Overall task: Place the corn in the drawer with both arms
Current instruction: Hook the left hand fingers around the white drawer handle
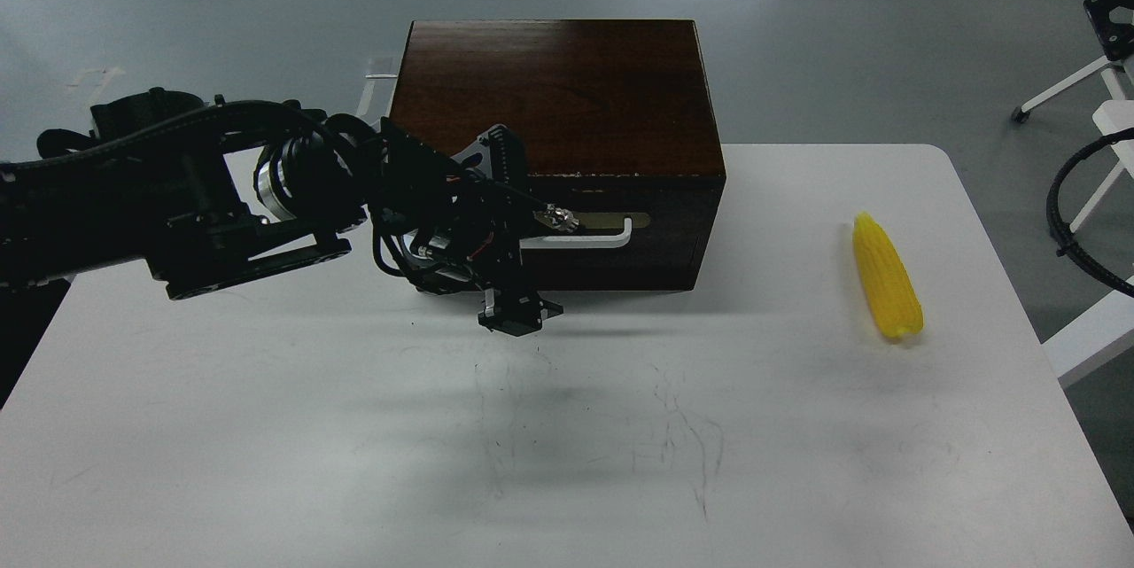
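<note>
Step was opening the drawer [620, 231], shut at frame center: left gripper [523, 222] sat at the handle [611, 234], jaw state couldn't tell; corn [886, 287] lay mid-right on table [266, 426]; next prob. needs grip & pull.

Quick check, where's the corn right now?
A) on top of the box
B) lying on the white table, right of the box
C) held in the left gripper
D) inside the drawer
B: the corn lies bare on the white table, well right of the drawer, far from the left gripper at the handle.
</note>
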### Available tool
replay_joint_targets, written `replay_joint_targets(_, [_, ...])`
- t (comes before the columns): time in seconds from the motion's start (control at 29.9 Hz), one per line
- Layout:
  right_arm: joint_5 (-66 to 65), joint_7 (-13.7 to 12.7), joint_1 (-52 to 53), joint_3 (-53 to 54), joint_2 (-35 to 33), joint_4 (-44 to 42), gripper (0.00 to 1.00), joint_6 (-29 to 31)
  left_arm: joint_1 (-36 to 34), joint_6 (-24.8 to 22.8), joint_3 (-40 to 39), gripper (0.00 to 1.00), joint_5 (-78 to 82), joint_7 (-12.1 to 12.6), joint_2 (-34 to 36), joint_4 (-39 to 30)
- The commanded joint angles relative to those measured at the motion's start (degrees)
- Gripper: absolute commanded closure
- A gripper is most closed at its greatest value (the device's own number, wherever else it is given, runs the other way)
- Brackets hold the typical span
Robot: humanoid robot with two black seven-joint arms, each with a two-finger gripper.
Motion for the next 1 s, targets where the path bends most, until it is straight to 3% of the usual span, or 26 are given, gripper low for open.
replay_joint_targets(0.0, [0.0,-0.02,0.01,0.0,0.0,-0.05,0.0,0.0,-0.22,0.01,0.0,0.1,0.0,-0.57,0.01,-0.19])
replay_joint_targets(0.97, [0.0,-0.02,0.18,0.18,0.0,-1.2,0.0,0.0,-0.31,-2.1,0.0,0.1,0.0,-0.71,3.09,-6.78])
